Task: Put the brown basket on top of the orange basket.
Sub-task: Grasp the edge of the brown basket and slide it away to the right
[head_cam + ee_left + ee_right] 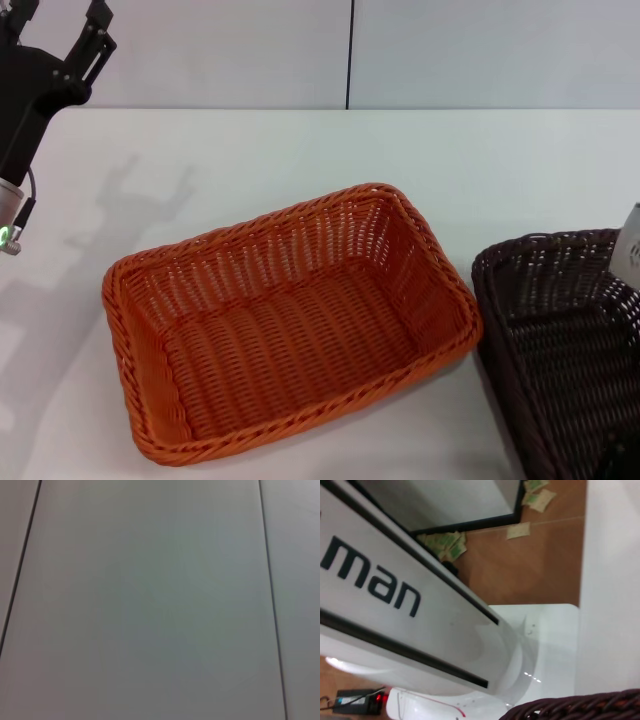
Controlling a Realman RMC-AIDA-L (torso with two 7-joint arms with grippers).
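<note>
The orange basket (290, 320) sits empty on the white table (300, 150), turned at an angle in the middle of the head view. The brown basket (560, 340) stands on the table just to its right, their rims nearly touching, and is cut off by the picture's edge. Its braided rim (580, 707) also shows close up in the right wrist view. My left gripper (55, 28) is raised at the far left, well away from both baskets, open and holding nothing. A grey part of my right gripper (630, 240) shows at the brown basket's far right rim.
Bare table lies behind and to the left of the orange basket. A wall with a dark vertical seam (350, 55) stands behind the table. The left wrist view shows only plain wall panels (150, 600). My own white body (395, 605) fills the right wrist view.
</note>
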